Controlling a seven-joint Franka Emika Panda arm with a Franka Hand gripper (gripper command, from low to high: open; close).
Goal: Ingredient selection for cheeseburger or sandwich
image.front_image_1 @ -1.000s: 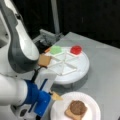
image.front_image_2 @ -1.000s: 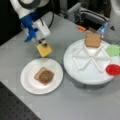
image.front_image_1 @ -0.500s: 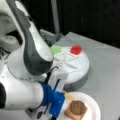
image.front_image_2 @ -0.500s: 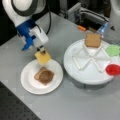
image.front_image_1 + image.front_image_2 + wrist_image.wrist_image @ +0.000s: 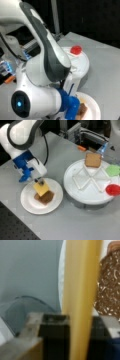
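The jaws of the gripper pinch a yellow-orange cheese square, hanging just above the dark brown round patty on the plain white round plate.

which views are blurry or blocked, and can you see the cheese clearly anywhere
In a front view the arm fills the frame, hiding most of the small plate. In a front view the cheese shows plainly, held by the tool over the patty. Wrist view: the cheese is a close, soft-edged band.
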